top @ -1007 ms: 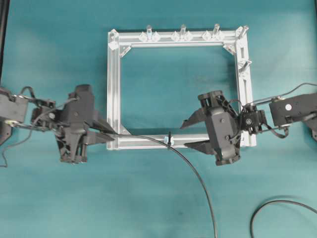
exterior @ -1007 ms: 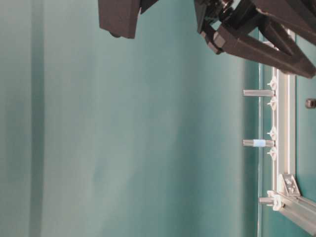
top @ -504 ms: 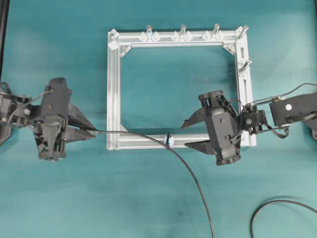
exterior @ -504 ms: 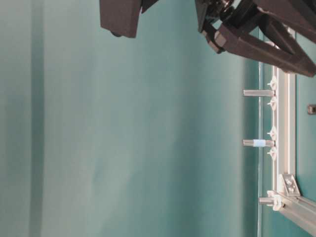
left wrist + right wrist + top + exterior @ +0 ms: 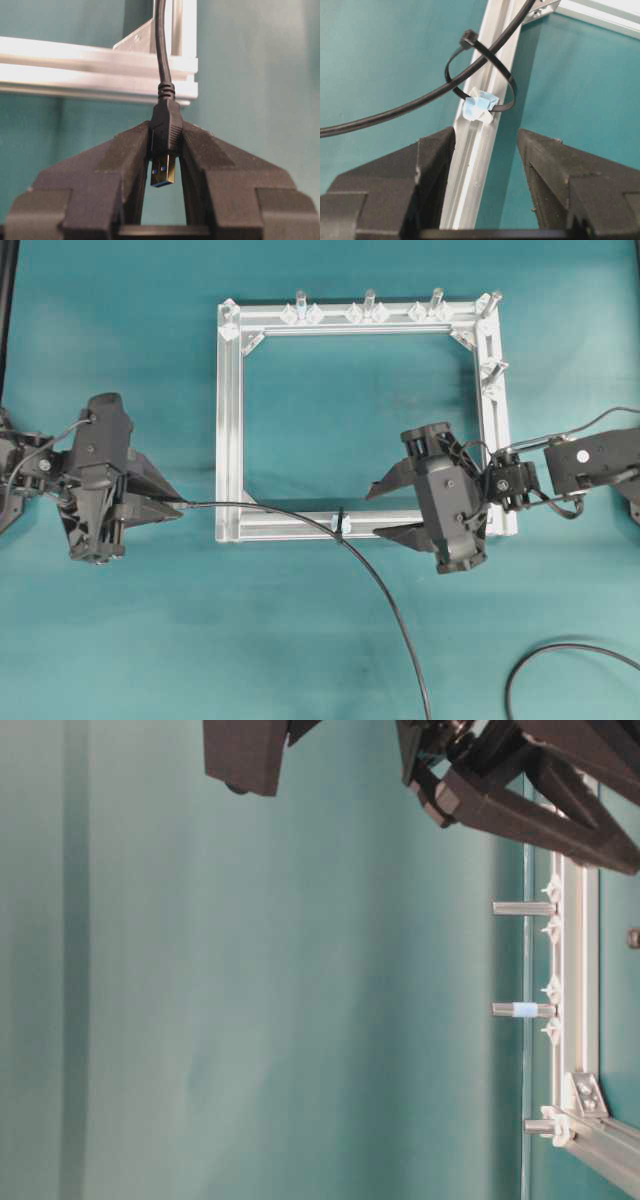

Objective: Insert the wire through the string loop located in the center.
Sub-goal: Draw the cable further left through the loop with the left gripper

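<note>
One square silver aluminium frame (image 5: pixel 229 420) lies flat on the teal table surface (image 5: pixel 300 640); two black robot grippers flank it, one on each side; the left gripper (image 5: pixel 178 511) sits clear of the frame's left bar, its two fingers (image 5: pixel 125 155) clamped on the black moulded plug body of the long thin black wire (image 5: pixel 385 585), with the metallic, blue-lined plug tip (image 5: pixel 163 171) poking back between them toward the camera.

From that grip the single wire runs rightward over the frame's lower-left corner, passes through the thin black string loop (image 5: pixel 342 519) fastened to the middle of the frame's lower bar, then curves down to the bottom edge of the overhead view; a second black cable arc (image 5: pixel 540 660) shows in the lower right corner, and whether it is the same wire cannot be told.

In the right wrist view the one loop (image 5: pixel 480 75) stands on top of the bar, held at its base by a scrap of blue-and-white tape (image 5: pixel 480 107), and the wire crosses inside it.

The right gripper (image 5: pixel 385 510) hovers over the lower bar just right of the loop, jaws spread wide and holding nothing, one finger on each side of the bar.

Four upright silver pegs (image 5: pixel 369 302) can be counted standing along the far bar in the overhead view; one more (image 5: pixel 493 369) leans on the right bar.
</note>
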Tool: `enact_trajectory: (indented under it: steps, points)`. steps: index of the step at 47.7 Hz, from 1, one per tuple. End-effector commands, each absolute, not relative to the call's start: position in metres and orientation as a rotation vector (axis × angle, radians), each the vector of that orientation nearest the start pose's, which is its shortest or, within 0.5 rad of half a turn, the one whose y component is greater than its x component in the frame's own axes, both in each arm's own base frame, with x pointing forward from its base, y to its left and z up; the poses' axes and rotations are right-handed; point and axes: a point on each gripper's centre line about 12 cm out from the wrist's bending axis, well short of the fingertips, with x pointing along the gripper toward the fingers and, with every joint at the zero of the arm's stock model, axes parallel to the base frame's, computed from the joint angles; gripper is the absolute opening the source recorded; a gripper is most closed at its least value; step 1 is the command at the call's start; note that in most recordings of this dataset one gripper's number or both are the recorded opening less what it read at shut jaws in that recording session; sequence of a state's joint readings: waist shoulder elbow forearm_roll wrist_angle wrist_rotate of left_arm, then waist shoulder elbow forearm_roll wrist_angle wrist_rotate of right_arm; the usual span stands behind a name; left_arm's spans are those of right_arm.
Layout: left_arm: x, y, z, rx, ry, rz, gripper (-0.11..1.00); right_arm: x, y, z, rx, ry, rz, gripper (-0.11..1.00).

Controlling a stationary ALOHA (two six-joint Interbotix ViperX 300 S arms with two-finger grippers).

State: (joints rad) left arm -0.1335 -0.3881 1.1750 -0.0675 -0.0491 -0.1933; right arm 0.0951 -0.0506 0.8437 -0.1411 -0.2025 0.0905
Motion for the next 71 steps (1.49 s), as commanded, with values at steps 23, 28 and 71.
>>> enact_trajectory:
  steps: [23,28,71]
  points:
    - [0.243,-0.036,0.112,-0.188,0.782,-0.034,0.18,0.352,0.038,0.16,-0.063,0.57,0.133,0.56]
    - [0.244,-0.038,0.114,-0.188,0.756,-0.044,0.18,0.352,0.038,0.16,-0.063,0.571,0.133,0.56]
    - [0.25,-0.04,0.126,-0.174,0.834,-0.045,0.66,0.351,0.038,0.16,-0.063,0.568,0.134,0.56]
